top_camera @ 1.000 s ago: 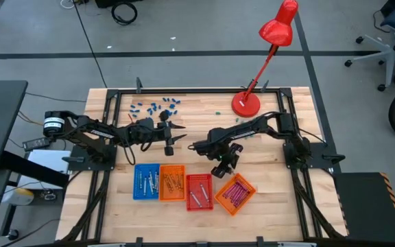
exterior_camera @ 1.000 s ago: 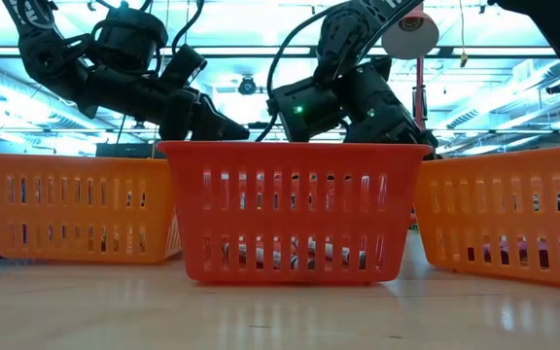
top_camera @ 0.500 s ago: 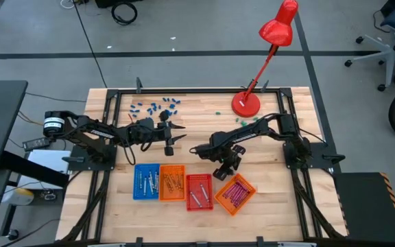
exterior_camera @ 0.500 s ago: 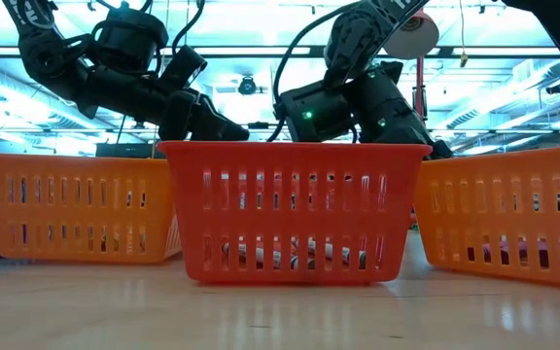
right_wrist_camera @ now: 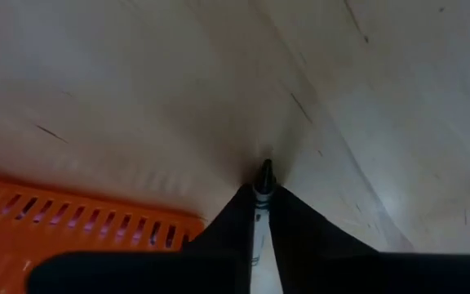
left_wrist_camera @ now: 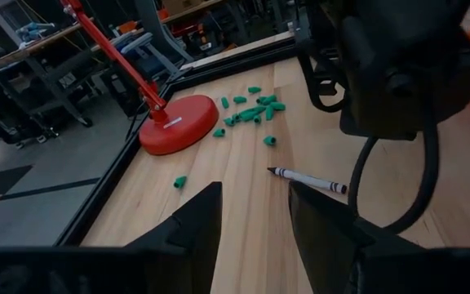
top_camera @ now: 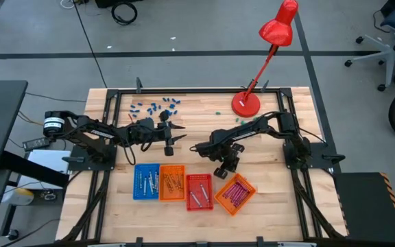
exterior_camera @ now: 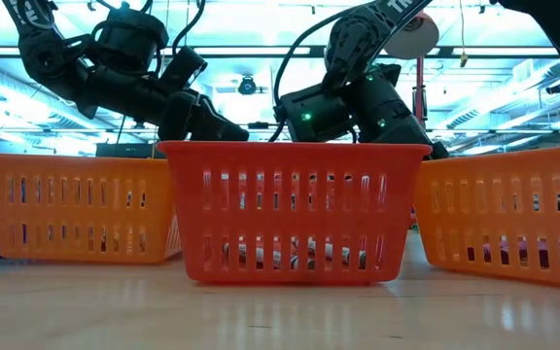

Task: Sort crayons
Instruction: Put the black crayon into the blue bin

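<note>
A silvery-grey crayon with a dark tip (right_wrist_camera: 264, 173) shows between the fingers of my right gripper (right_wrist_camera: 259, 200), which is shut on it, slanting down at mid-table (top_camera: 197, 146). The left wrist view shows such a crayon (left_wrist_camera: 308, 180) lying on the wood beside the right arm. My left gripper (left_wrist_camera: 255, 196) hovers open just left of it (top_camera: 175, 135), holding nothing. Other crayons lie in four small trays near the front: blue (top_camera: 146, 182), orange (top_camera: 171, 182), red (top_camera: 198, 191) and a turned orange one (top_camera: 235, 194) with magenta sticks. My right gripper pinches the crayon's shaft (right_wrist_camera: 258, 214) between its two fingers, which come slanting down from above. The crayon runs along the line of the fingers, and its dark tip sticks out past them at the table top. Whether it is lifted clear, I cannot tell.
A red desk lamp stands with its base (top_camera: 246, 103) at the back right. Green bits (left_wrist_camera: 255, 110) lie near it, and blue bits (top_camera: 158, 106) are scattered at the back left. The trays fill the low view (exterior_camera: 295, 209). Bare wood lies around the crayon.
</note>
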`<state>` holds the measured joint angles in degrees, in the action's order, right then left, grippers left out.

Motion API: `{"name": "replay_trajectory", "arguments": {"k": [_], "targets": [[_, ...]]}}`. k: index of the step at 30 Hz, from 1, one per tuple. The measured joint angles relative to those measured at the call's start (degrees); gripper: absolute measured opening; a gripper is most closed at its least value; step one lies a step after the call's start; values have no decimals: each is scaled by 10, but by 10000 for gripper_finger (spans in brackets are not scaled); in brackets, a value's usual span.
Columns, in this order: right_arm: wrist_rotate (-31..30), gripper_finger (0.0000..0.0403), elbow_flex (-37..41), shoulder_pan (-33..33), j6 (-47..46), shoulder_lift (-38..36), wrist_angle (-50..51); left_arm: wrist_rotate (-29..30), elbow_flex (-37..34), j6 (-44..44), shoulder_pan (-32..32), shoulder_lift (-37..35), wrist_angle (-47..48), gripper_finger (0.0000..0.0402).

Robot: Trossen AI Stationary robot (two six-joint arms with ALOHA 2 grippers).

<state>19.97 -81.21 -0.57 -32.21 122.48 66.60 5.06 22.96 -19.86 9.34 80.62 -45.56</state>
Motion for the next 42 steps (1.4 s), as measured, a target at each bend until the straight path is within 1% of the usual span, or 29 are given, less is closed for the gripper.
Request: {"name": "replay_trajectory", "arguments": {"k": [4,9,14,20,29,32,36,42], "targets": [[5,22,0,-12,10,0,-1,0,0,3,0,0,0,155],[6,30,-7,-23,25,2,4,0,0,3,0,0,0,155],[-29,31,-34,-30,43,3,16,0,0,3,0,0,0,155],[-45,31,-71,-41,59,3,27,0,0,3,0,0,3,155],[-108,31,-159,-57,108,3,91,2,0,10,2,0,13,155],[-121,31,-193,-65,127,1,112,-9,0,11,2,0,21,155],[-168,32,-216,-73,145,-32,104,-22,-1,21,2,0,30,155],[-224,32,-216,-80,161,-102,67,-23,-1,55,2,0,31,155]]}}
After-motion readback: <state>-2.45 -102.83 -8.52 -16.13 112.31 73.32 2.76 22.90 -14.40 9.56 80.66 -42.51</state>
